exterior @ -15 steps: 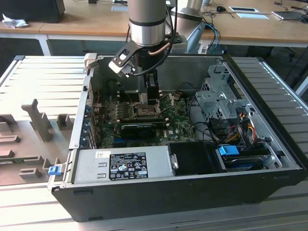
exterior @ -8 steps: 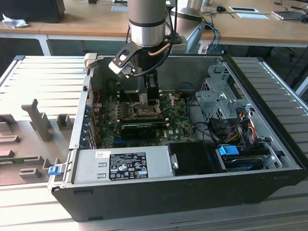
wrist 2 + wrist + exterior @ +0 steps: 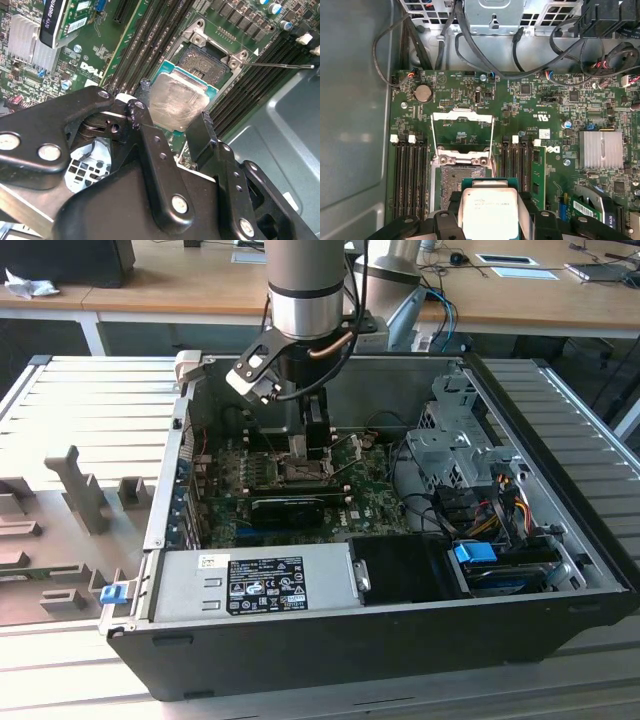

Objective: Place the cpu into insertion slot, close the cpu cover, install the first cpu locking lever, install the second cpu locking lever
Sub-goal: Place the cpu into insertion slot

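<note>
At the exterior view's left, grey fixtures [image 3: 85, 495] stood on the ribbed table [image 3: 90, 400], and a blue clip [image 3: 113, 592] sat at the corner of the open computer case [image 3: 300, 650]. Next along came the power supply [image 3: 250, 585], lying against the case's near wall.

Near the middle, the arm reached down into the case with the gripper [image 3: 305, 450] low over the board. In both wrist views the gripper [image 3: 175, 102] [image 3: 487, 222] was closed narrowly on the cpu [image 3: 177, 100] [image 3: 487, 212], with a black fingertip [image 3: 145, 86] against one edge and its partner at the opposite edge. The chip lay flat, its silvery face up toward the cameras. Being almost square, it had no clear long axis, and its edges ran roughly parallel to the rim of the insertion slot [image 3: 454, 180] [image 3: 207, 55]. It hung over the slot's near part, and I could not tell whether it touched.

The cpu cover [image 3: 462, 117] stood swung open beyond the slot, and a thin locking lever [image 3: 280, 65] stuck out beside it. Memory slots [image 3: 410, 175] flanked the socket.

At the exterior view's right was the drive cage [image 3: 450, 440].
</note>
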Controlling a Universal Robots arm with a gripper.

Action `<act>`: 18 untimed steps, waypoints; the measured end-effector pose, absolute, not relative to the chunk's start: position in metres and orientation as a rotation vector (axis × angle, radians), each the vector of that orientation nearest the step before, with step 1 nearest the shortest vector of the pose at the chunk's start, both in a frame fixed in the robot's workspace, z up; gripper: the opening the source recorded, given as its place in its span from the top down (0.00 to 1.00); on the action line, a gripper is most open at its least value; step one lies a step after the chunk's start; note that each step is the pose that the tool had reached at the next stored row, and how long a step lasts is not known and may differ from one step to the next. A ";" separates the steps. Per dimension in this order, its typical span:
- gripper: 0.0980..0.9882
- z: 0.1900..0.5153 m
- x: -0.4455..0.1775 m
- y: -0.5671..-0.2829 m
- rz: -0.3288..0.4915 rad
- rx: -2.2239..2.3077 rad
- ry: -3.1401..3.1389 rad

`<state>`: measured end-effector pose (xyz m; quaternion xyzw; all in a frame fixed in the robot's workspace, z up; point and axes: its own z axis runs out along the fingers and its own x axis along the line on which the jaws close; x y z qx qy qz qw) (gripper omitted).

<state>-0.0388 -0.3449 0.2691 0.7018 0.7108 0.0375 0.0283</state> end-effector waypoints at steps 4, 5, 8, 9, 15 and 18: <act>0.52 0.268 -0.039 -0.345 0.116 2.166 2.194; 0.52 0.267 -0.039 -0.345 0.116 2.166 2.194; 0.52 0.267 -0.039 -0.345 0.116 2.166 2.194; 0.52 0.266 -0.039 -0.345 0.116 2.166 2.194; 0.52 0.265 -0.039 -0.345 0.116 2.166 2.194; 0.52 0.263 -0.039 -0.344 0.116 2.166 2.194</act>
